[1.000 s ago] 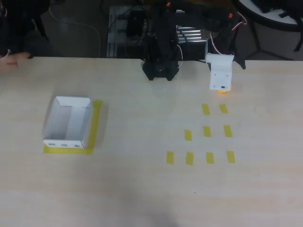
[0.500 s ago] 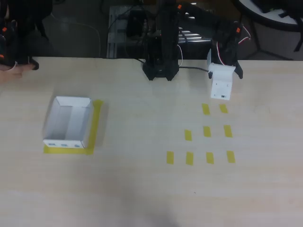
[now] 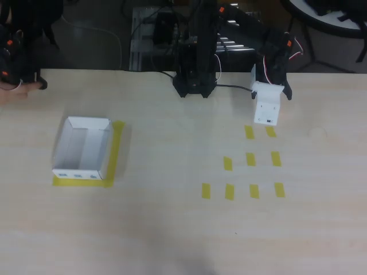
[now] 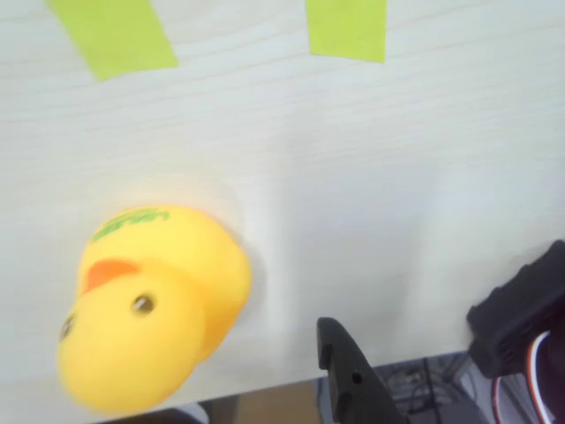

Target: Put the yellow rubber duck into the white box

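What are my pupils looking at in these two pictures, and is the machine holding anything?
It is a small black robot arm standing at a table's far edge. One picture looks straight down; the other comes from a camera on the arm's wrist. On the table lie a white box, yellow tape strips and, in the wrist view, a yellow rubber duck. The duck sits beside one black finger; the jaws are open and do not grip it.

Pale wood table (image 3: 172, 229); nine yellow tape strips (image 3: 250, 159) right of centre; yellow tape frame (image 3: 116, 150) at left.
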You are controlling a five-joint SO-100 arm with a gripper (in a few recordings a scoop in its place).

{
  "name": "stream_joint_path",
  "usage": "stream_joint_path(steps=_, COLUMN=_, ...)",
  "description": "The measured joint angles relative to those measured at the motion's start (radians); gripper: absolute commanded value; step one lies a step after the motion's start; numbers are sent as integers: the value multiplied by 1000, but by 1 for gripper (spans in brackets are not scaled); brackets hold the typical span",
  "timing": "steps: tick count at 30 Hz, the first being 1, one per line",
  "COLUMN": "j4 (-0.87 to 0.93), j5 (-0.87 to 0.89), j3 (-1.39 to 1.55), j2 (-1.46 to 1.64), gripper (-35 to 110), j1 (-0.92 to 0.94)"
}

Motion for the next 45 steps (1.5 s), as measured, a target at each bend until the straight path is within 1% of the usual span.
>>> stream_joint_path(steps=6, j4=-37, j5=0, j3=34, j2=-21, gripper=45, j1=5)
stream_joint_path(steps=13, j4=-52, j5=5, j3=34, j2=-44, gripper=29, j1=5)
stream_joint_path(steps=18, j4=-54, j5=12, j3=34, j2=-54, gripper=13, j1=5)
stream_joint_path(steps=25, j4=-67, j5=32, j3=5, j2=-52, gripper=0, j1=8)
stream_joint_path(steps=38, j4=-25, j5=71, j3=-103, j2=-54, gripper=0, j1=41)
stream_joint_path(steps=45, j4=49, j5=101, j3=-209, j2=-15, gripper=0, j1=103)
